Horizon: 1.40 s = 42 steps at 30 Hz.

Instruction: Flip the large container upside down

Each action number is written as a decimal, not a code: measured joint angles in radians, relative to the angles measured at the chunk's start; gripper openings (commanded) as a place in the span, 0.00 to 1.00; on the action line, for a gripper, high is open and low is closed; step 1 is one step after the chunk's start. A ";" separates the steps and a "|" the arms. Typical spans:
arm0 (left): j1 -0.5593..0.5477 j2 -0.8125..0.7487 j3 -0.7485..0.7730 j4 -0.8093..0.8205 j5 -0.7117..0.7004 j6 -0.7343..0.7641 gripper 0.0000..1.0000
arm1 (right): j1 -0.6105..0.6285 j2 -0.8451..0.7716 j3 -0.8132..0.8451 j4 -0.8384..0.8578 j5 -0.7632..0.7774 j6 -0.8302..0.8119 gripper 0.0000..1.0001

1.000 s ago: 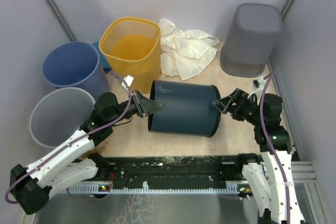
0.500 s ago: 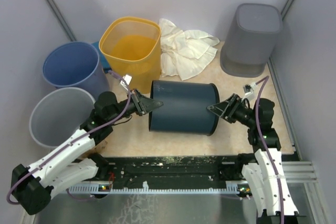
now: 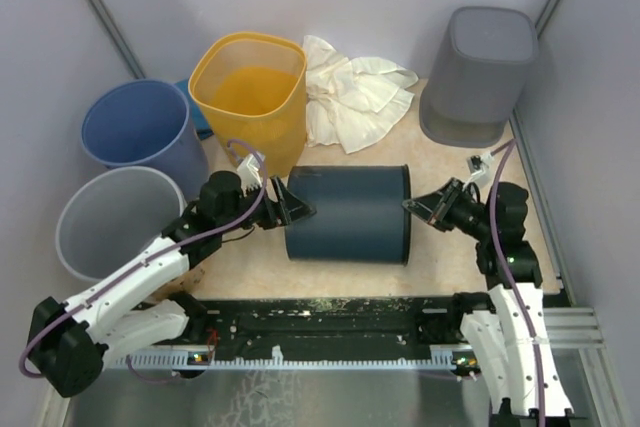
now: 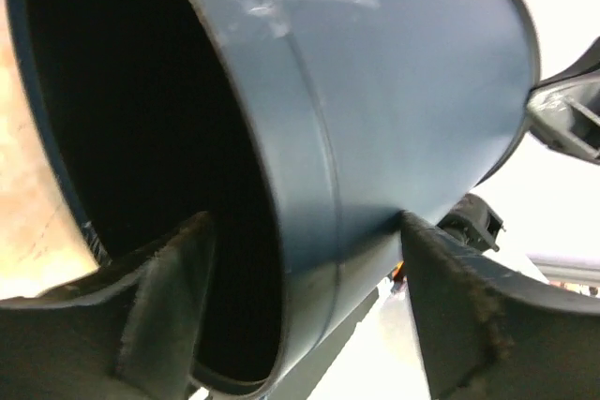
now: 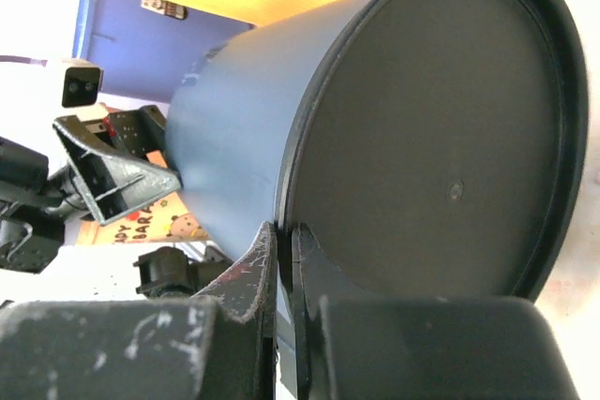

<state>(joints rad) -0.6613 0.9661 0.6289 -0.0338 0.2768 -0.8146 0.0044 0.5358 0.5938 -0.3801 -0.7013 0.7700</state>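
- Large container (image 3: 348, 215): a dark blue bin lying on its side at the middle of the table (image 3: 455, 257). Its open mouth faces the left arm and its flat base faces the right arm, so it is neither upright nor inverted.
- Left gripper (image 3: 296, 207): at the container's mouth, with the jaws spread wide and straddling the rim. In the left wrist view, one finger (image 4: 155, 320) sits inside the dark interior. The other finger (image 4: 473, 325) lies outside, against the outer wall. The wall passes between them unclamped.
- Right gripper (image 3: 414, 205): at the container's base. In the right wrist view its fingers (image 5: 253, 274) are drawn almost together. The raised edge of the base runs into the thin slit between them, and the claw pinches that edge.
- Yellow bin (image 3: 248, 87): upright, just behind the mouth end of the container. Whether the two touch cannot be told.
- Blue bin (image 3: 135, 127) and pale grey bin (image 3: 110, 222): both upright, at the left of the table beside the left arm.
- Dark grey bin (image 3: 480, 72): base uppermost in the far right corner, well apart from the container.
- White cloth (image 3: 355, 97): crumpled, between the yellow bin and the dark grey bin.
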 measured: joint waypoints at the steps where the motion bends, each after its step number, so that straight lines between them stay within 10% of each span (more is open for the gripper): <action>1: -0.001 0.005 0.002 -0.012 0.002 0.009 0.96 | 0.003 0.008 0.025 -0.041 0.010 -0.021 0.00; 16: -0.012 -0.061 0.251 -0.404 -0.124 0.282 1.00 | 0.019 0.252 0.747 -0.597 0.805 -0.485 0.00; 26: -0.012 -0.004 0.447 -0.433 -0.119 0.424 1.00 | 0.041 0.357 0.764 -0.604 1.057 -0.624 0.00; 38: -0.012 0.235 0.853 -0.539 -0.218 0.528 1.00 | 0.408 0.481 0.679 -0.537 1.122 -0.681 0.00; 42: -0.012 0.380 1.060 -0.620 -0.302 0.565 1.00 | 0.458 0.483 0.635 -0.500 1.176 -0.669 0.33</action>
<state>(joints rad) -0.6735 1.3460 1.6886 -0.6533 -0.0254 -0.2493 0.4622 1.0191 1.2289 -0.8806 0.4744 0.1013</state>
